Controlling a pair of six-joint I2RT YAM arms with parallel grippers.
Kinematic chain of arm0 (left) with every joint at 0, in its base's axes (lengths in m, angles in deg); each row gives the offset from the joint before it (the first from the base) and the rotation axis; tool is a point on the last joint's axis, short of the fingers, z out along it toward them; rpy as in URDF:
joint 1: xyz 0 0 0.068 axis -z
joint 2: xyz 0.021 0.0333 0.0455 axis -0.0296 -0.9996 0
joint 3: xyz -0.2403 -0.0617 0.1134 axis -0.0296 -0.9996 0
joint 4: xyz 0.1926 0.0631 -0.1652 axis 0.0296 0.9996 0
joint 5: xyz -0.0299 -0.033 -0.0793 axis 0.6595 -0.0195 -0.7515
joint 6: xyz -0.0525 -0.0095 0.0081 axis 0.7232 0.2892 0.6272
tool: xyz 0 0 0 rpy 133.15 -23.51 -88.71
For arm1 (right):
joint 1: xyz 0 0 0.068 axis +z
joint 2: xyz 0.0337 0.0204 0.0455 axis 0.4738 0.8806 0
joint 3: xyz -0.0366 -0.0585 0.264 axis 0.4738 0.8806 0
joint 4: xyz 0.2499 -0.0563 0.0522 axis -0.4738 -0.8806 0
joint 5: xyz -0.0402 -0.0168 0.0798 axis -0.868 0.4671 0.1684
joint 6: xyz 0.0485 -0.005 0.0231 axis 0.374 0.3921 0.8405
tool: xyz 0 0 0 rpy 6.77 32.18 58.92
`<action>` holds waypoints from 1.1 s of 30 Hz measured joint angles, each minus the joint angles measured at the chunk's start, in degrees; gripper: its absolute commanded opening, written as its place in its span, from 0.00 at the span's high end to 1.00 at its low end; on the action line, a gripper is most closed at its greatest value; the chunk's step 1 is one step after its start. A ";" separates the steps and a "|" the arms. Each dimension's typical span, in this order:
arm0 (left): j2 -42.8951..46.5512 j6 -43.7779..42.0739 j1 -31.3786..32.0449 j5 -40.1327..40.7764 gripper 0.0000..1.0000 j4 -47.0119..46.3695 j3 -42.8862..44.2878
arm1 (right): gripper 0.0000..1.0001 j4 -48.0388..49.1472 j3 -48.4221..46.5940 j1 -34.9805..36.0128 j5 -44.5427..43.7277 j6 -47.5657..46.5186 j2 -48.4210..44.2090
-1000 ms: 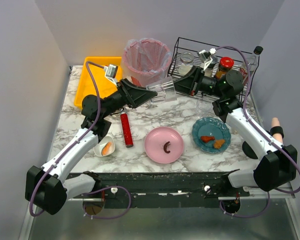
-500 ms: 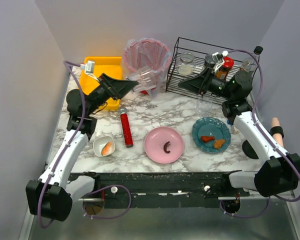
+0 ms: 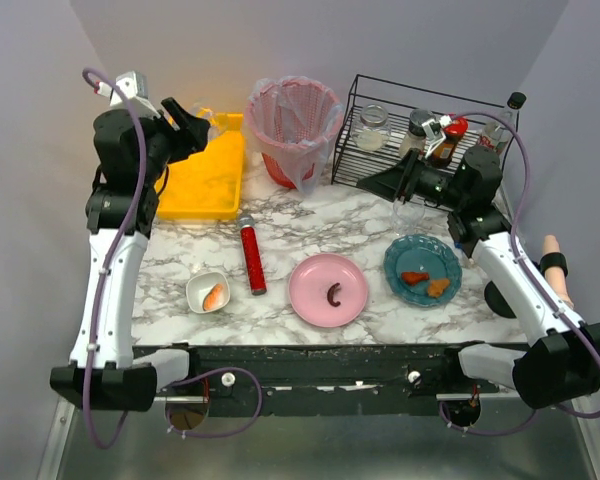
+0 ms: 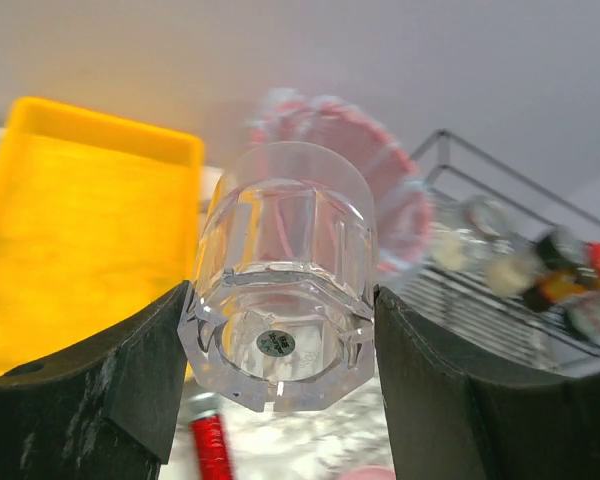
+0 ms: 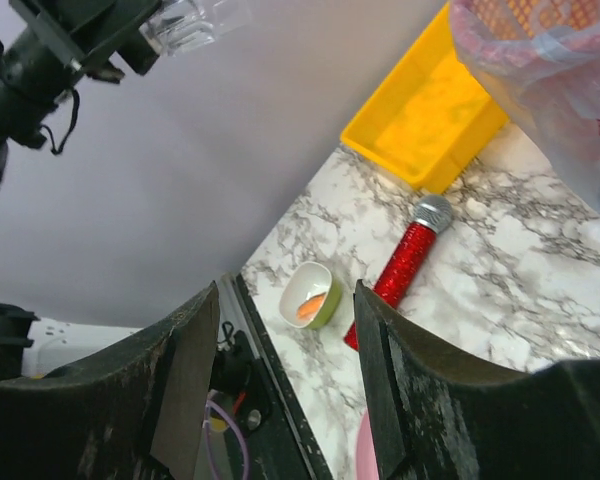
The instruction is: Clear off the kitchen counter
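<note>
Left claw (image 4: 278,330) is raised high over the back-left corner, above the yellow tray (image 3: 205,180), and it grips a clear faceted glass (image 4: 285,275) between both fingers (image 4: 100,390). The glass lies on its side in the grip, base toward the wrist camera, a small round sticker on the base.

Right claw (image 5: 285,370) hangs over the back-right of the counter (image 3: 310,235), in front of the black wire rack (image 3: 420,130). Jaws stand apart with nothing between them; the wrist view looks straight through the gap to the marble. A second clear glass (image 3: 408,212) stands upright on the counter just below that claw, apart from its fingers.

On the counter:
- red cylinder with a silver cap (image 3: 251,258), lying flat, left of centre
- small white bowl (image 3: 208,291) with an orange piece inside, near the front left
- pink plate (image 3: 327,289) with a dark curved bit on it, centre front
- teal plate (image 3: 423,268) with two orange-brown pieces, right front

Pink mesh bin with a plastic liner (image 3: 293,125) stands at the back, between tray and rack. Rack holds several jars and bottles; labels too small to read. The tray looks bare inside in the wrist view.
</note>
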 measured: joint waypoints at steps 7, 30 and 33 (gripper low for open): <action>-14.64 -11.43 -0.70 13.07 1.00 14.19 8.96 | 0.36 -7.04 0.00 0.00 -3.21 -5.84 -1.84; -44.37 -17.68 -0.70 22.71 1.00 24.35 20.44 | 0.36 -12.74 1.68 0.00 -6.19 -11.13 -1.88; -46.71 -16.46 -0.61 20.87 1.00 24.09 20.37 | 0.36 -13.57 1.68 0.00 -6.45 -11.74 -1.90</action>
